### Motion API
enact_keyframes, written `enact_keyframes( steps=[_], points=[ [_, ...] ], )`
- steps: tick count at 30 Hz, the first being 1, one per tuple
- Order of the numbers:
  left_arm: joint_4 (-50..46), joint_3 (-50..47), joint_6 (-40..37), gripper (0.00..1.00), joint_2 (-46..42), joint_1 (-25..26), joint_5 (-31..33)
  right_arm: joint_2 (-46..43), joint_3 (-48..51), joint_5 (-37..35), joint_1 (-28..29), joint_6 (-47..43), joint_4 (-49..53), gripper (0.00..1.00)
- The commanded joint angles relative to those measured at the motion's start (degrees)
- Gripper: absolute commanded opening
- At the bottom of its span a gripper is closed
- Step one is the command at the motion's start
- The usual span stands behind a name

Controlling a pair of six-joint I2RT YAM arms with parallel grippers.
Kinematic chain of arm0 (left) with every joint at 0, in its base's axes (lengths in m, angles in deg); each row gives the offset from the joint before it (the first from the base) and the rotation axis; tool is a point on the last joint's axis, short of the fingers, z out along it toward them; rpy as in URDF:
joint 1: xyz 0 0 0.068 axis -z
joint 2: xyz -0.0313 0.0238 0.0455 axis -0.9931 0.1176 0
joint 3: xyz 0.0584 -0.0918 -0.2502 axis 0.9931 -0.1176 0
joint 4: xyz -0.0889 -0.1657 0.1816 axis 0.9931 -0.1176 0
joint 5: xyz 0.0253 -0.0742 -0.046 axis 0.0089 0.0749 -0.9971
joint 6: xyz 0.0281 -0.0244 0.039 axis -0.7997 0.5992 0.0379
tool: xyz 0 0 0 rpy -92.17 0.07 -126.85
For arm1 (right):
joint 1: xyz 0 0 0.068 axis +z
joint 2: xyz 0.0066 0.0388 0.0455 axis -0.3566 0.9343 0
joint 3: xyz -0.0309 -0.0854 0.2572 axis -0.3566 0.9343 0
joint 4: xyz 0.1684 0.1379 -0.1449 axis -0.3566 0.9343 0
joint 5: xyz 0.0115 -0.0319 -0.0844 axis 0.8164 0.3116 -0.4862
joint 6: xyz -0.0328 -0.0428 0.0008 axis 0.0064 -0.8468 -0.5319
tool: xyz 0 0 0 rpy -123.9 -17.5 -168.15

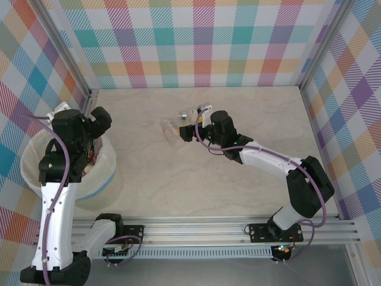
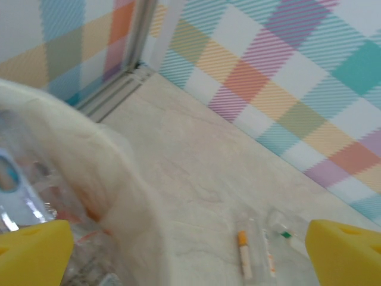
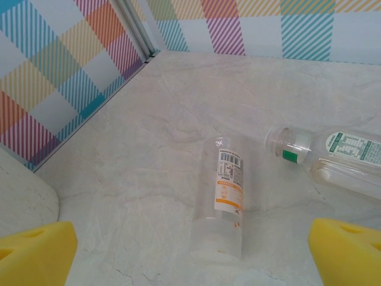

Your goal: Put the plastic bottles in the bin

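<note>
The right gripper (image 3: 190,262) was held wide open, empty; just ahead an orange-labelled bottle (image 3: 225,196) was seen lying, a green-labelled bottle (image 3: 342,158) beyond-right; both were judged light, slippery, crushable, best pinched mid-body; the left gripper (image 2: 190,256), likewise open and empty, was poised at the bin (image 2: 125,179).

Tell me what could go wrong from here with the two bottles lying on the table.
The orange-labelled bottle lies on its side just ahead of the open right pincer; an off-centre touch could roll it away. The green-labelled bottle lies close beside it and might get knocked. The left pincer hangs open at the bin, so the right pincer bringing a bottle over may bump it.
</note>
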Motion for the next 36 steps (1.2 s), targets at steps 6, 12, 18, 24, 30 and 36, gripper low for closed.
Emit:
enact_keyframes(
  steps=[6,12,18,24,30,36],
  points=[
    [7.03,1.24,-4.83,1.00,3.22,3.09,-20.06,-2.40,1.79,-5.28,0.23,2.58,0.35,1.00],
    [7.88,3.55,-8.53,1.00,8.57,14.36,-14.31,-4.06,3.30,-10.49,0.23,4.11,1.03,1.00],
    [11.88,3.02,-7.96,1.00,14.96,21.45,-12.01,-5.82,4.24,-15.76,0.22,5.95,4.31,1.00],
    [15.33,1.57,-4.91,1.00,23.90,24.10,-10.80,-8.32,6.36,-20.07,0.15,7.58,6.47,1.00],
    [19.09,1.26,-1.29,1.00,32.89,24.18,-10.85,-10.26,7.09,-22.81,0.15,7.68,9.74,1.00],
    [17.68,4.76,1.26,1.00,43.13,24.15,-8.30,-12.20,8.20,-23.69,0.13,7.61,10.76,1.00]
  ],
)
